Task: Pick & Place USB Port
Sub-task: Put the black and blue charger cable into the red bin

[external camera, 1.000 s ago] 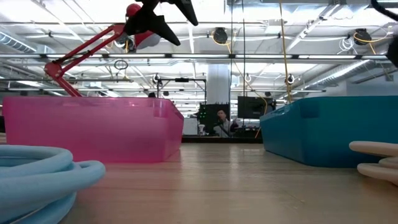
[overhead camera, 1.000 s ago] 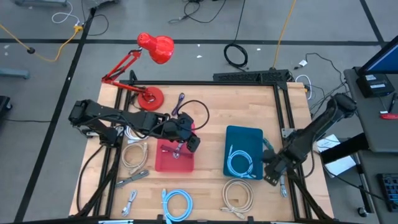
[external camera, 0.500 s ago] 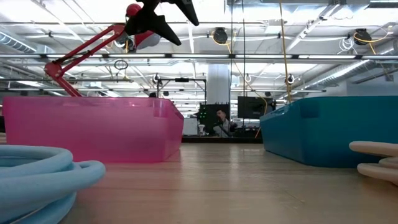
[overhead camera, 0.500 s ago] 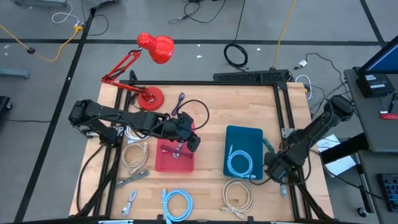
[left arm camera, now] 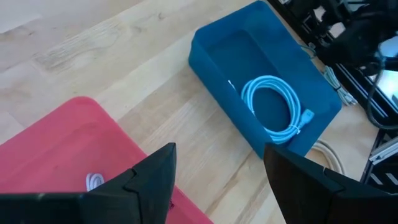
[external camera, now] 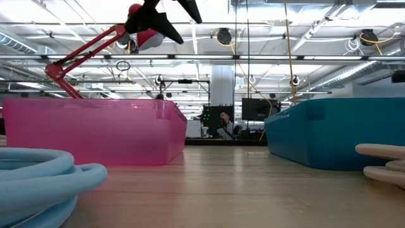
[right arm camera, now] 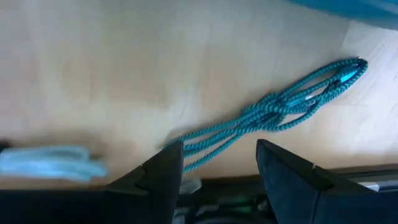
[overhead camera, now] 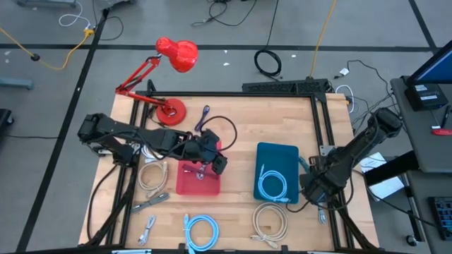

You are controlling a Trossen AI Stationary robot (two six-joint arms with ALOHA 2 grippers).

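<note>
One teal braided cable (right arm camera: 273, 115) lies bundled on the wood before the right gripper (right arm camera: 217, 165), fingers parted and empty.

Two dark, matte-black jointed arms make up the robot, each built of slim tubular links joined by bulkier rounded housings. The left arm (overhead camera: 141, 137) ends in a blocky wrist and two black fingers (left arm camera: 152, 180) with broad, angular, faceted tips. The right arm (overhead camera: 357, 148) shows the same black finish, its fingers (right arm camera: 163, 174) wedge-shaped and smooth-faced.
</note>
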